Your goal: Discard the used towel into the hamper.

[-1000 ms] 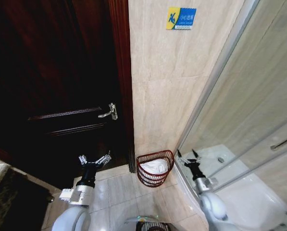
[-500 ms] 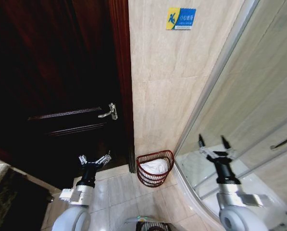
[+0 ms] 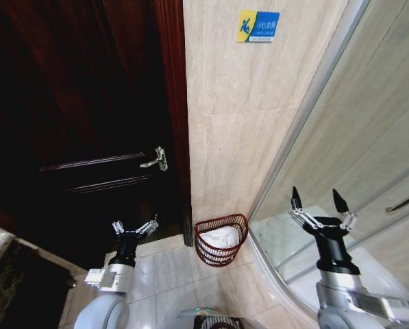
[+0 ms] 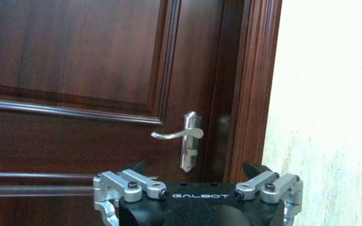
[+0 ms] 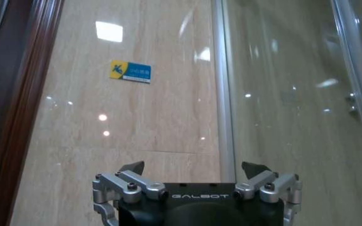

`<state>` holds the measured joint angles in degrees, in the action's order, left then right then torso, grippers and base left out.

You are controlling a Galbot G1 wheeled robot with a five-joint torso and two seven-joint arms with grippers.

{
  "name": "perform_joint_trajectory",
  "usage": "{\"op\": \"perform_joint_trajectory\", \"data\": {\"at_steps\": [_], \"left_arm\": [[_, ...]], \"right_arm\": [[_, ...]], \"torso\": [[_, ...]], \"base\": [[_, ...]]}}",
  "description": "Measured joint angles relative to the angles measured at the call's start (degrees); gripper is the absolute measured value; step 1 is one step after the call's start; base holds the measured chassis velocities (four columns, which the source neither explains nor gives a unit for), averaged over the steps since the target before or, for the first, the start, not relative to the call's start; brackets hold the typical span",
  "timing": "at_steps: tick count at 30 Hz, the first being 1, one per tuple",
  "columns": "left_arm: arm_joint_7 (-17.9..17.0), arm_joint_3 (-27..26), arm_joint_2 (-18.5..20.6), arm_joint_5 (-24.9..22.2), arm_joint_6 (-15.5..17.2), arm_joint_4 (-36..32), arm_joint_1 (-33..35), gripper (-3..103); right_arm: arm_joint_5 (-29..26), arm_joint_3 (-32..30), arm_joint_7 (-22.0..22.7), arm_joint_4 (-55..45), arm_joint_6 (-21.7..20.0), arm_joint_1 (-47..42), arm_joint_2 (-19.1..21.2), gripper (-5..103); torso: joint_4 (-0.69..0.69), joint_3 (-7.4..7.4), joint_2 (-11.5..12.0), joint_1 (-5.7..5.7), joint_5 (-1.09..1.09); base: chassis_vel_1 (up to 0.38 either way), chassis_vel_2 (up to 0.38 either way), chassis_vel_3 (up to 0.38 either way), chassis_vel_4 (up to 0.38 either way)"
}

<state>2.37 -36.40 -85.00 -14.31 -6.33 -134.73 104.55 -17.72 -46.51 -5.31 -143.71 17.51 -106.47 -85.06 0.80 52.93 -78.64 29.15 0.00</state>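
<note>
Tiled bathroom corner: we see the hamper [image 3: 221, 239] on the floor against the wall, between door [image 3: 74, 130] and shower glass [image 3: 355, 157], holding the white towel [image 3: 219, 237]. Right gripper [image 3: 318, 205] open, raised right; left gripper [image 3: 134, 227] open, near the door.

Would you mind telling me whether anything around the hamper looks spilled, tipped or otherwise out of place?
Nothing stands out. The hamper stands upright against the wall with the white towel inside it, none hanging over the rim.

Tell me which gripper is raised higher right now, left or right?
The right gripper, open, held up in front of the shower glass. The left gripper, also open, sits lower, before the dark door.
</note>
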Motion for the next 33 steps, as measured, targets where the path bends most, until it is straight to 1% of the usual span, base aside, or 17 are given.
{"op": "perform_joint_trajectory", "data": {"at_steps": [1,4,15,20,25,33], "left_arm": [[0.00,0.00,0.00,0.00,0.00,0.00,0.00,100],[0.00,0.00,0.00,0.00,0.00,0.00,0.00,100],[0.00,0.00,0.00,0.00,0.00,0.00,0.00,100],[0.00,0.00,0.00,0.00,0.00,0.00,0.00,100],[0.00,0.00,0.00,0.00,0.00,0.00,0.00,100],[0.00,0.00,0.00,0.00,0.00,0.00,0.00,100]], "right_arm": [[-0.67,-0.80,-0.97,0.15,0.45,-0.12,0.01,100],[-1.53,-2.07,-2.02,0.66,1.26,-0.07,-0.08,100],[-6.90,-6.68,-3.22,1.25,2.52,0.27,0.38,100],[-7.27,-8.11,-3.24,1.45,3.98,0.92,0.48,100],[-7.11,-8.54,-4.29,2.06,4.87,1.69,0.90,100],[-6.43,-9.27,-3.36,1.24,4.75,3.16,1.78,100]], "torso": [[0.00,0.00,0.00,0.00,0.00],[0.00,0.00,0.00,0.00,0.00],[0.00,0.00,0.00,0.00,0.00],[0.01,0.00,0.00,0.00,0.00],[0.00,0.00,0.00,-0.01,0.00],[-0.01,0.00,0.01,0.01,0.01]], "base": [[0.000,0.000,0.000,0.000],[0.000,0.000,0.000,0.000],[-0.008,-0.010,-0.007,-0.012],[-0.050,-0.064,-0.061,-0.068],[-0.095,-0.099,-0.094,-0.094],[-0.101,-0.110,-0.087,-0.109]]}}
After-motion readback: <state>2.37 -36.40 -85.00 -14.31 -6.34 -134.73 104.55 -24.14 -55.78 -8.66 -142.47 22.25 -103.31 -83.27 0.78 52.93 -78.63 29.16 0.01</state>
